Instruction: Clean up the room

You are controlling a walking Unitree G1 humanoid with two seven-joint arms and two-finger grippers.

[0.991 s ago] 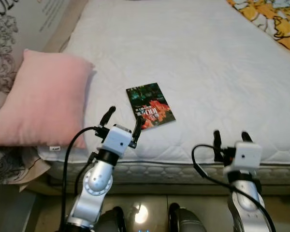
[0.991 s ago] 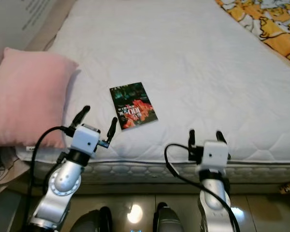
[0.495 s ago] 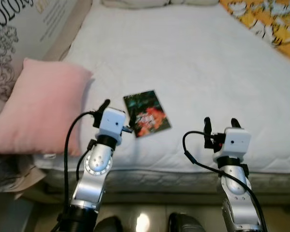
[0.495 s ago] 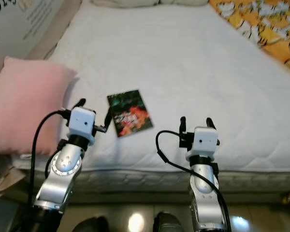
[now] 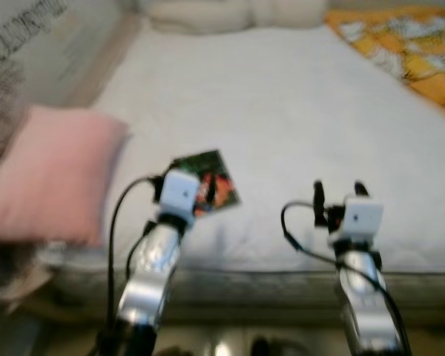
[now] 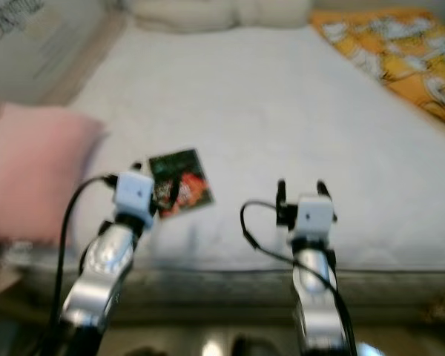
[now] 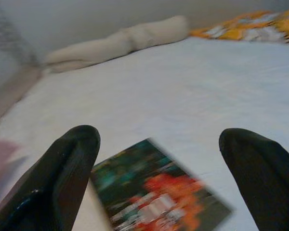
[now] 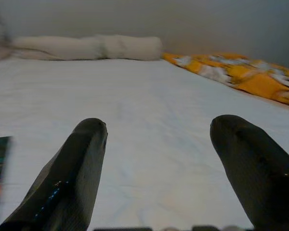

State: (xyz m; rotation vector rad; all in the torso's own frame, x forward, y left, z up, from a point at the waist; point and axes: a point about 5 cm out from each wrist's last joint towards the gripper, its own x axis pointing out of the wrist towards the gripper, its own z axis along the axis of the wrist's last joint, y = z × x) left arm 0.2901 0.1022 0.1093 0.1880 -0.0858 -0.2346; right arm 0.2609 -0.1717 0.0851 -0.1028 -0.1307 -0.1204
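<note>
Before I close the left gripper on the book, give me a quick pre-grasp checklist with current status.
1. Left gripper fingers open: ok, spread wide in the left wrist view.
2. Book lined up between the fingers: ok, it lies flat on the mattress just ahead of them.
3. Fingers touching the book: no, they are still well above the mattress.
4. Pink pillow out of the way: ok, it lies apart, to the left of the book.
5. Right gripper out of the way: ok, open over the bed edge, apart from the book.
6. Steady camera: not ok, head views are blurred.
</note>
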